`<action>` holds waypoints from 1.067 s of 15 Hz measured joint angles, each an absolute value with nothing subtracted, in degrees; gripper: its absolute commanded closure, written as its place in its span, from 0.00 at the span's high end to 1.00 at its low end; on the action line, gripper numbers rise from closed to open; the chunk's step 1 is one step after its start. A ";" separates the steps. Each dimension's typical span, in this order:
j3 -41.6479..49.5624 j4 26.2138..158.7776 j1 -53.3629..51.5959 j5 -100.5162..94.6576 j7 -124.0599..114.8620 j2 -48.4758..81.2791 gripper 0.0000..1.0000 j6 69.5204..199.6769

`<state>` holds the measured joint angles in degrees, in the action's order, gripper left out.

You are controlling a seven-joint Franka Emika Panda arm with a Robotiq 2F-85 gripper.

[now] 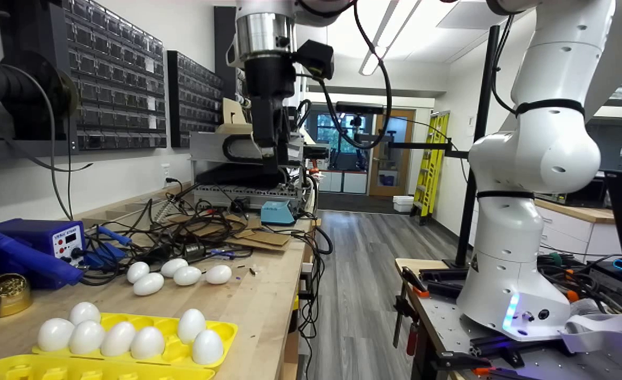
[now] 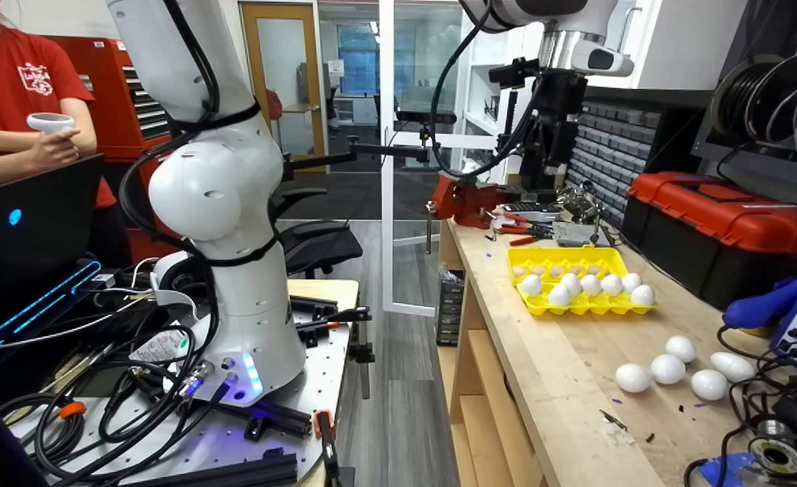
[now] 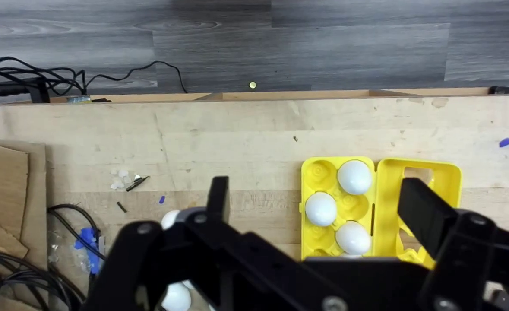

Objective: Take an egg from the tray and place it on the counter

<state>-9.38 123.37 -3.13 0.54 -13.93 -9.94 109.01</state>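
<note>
The yellow tray (image 1: 227, 332) stands open on the light-wood counter (image 1: 260, 287). It also shows in an exterior view (image 2: 537, 308) and in the wrist view (image 3: 352, 208). Several white eggs (image 3: 321, 209) sit in its cups, and some cups are bare. The near part of the tray is hidden behind the gripper in the wrist view. Several more white eggs (image 2: 633, 377) lie loose on the counter in both exterior views, beside the tray. My gripper (image 3: 317, 183) is open and empty, high above the counter; in both exterior views its fingers point down (image 1: 273, 161) (image 2: 537, 181).
A blue soldering station (image 1: 41, 250), tangled cables (image 1: 205, 227) and cardboard (image 1: 260, 238) lie on the counter. A black and red toolbox (image 2: 729, 230), a red vise (image 2: 462, 201) and red-handled pliers (image 2: 526, 231) stand around the tray. Drawer cabinets (image 1: 115, 79) hang on the wall.
</note>
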 measured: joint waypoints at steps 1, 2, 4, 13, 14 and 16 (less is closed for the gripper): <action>-9.54 124.05 -3.21 0.27 -14.79 -9.29 1.00 110.36; -9.67 124.62 -3.36 -0.01 -15.46 -8.64 1.00 111.65; -9.90 125.43 -3.82 -0.62 -17.19 -7.16 1.00 113.80; -10.14 125.11 -5.90 -1.30 -19.37 -0.19 1.00 118.22; -10.11 125.11 -5.90 -1.30 -19.36 -0.19 1.00 118.22; -10.03 125.10 -5.90 -1.30 -19.33 -0.19 1.00 118.22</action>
